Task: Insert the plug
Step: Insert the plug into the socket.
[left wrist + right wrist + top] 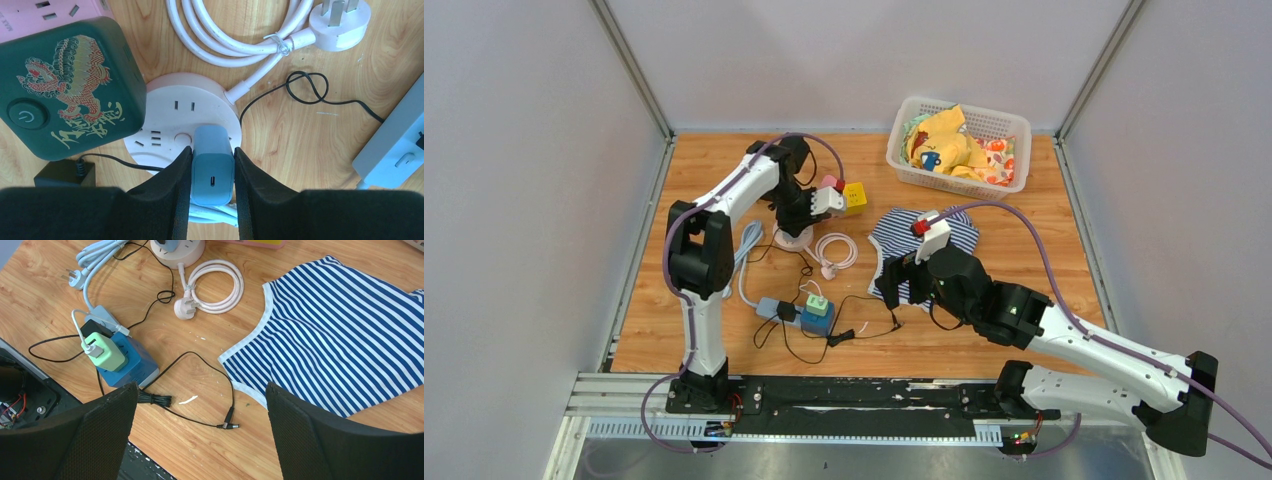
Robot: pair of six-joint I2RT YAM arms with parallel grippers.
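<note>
Gripping one pale blue-grey block charger plug (213, 175), the left gripper (212, 152) holds it upright, long axis pointing straight down onto the single round white socket hub (170, 115) at far left. Its pins are hidden, so seating is unclear. The right gripper (201, 386), spread wide and empty, hangs well apart at near right.

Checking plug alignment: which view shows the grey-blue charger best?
Left wrist: the charger fills the centre, clamped in the left pincer at the round socket. Right wrist catches only its cropped edge; from above, the left arm hides it.
</note>
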